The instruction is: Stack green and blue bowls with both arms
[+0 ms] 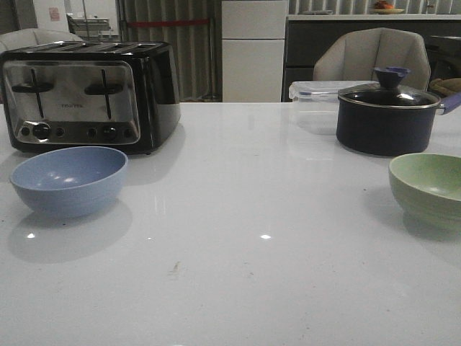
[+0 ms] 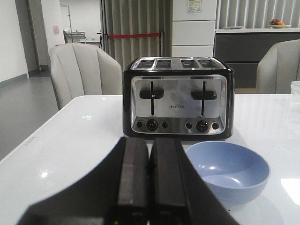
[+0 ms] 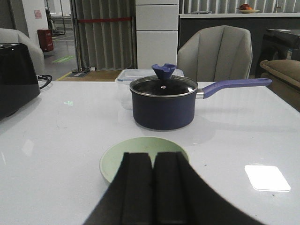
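The dusty blue bowl (image 1: 70, 180) sits upright on the white table at the left, in front of the toaster. The pale green bowl (image 1: 431, 189) sits at the right edge, cut off by the frame. Neither arm shows in the front view. In the left wrist view my left gripper (image 2: 149, 143) is shut and empty, with the blue bowl (image 2: 228, 169) just ahead and to one side of it. In the right wrist view my right gripper (image 3: 153, 157) is shut and empty, and its fingers (image 3: 138, 178) cover part of the green bowl (image 3: 123, 159) ahead of them.
A black and silver four-slot toaster (image 1: 83, 94) stands behind the blue bowl. A dark lidded pot (image 1: 389, 114) with a purple handle stands behind the green bowl, and a clear plastic box (image 1: 313, 101) is next to it. Chairs stand beyond the table (image 1: 245, 216).
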Tool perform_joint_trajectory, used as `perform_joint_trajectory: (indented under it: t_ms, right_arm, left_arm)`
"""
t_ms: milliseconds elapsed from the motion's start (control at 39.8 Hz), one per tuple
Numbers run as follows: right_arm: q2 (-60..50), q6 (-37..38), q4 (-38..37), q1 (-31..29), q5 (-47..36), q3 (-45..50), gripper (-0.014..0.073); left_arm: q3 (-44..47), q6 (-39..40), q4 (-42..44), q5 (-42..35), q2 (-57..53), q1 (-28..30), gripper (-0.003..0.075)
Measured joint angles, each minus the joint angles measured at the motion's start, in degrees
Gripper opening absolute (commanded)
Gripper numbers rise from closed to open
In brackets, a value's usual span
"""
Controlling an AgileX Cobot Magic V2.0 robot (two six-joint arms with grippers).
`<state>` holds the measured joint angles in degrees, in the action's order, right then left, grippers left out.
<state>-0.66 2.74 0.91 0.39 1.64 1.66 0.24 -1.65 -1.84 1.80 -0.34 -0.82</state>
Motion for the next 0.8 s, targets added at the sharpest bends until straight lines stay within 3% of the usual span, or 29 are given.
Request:
perform_joint_trajectory:
  t_ms: [804]
  right_arm:
    - [0.00,0.00,0.00,0.00,-1.97,0.00,0.0010]
  left_arm:
    - [0.00,0.00,0.00,-0.24,0.00,0.00,0.0099]
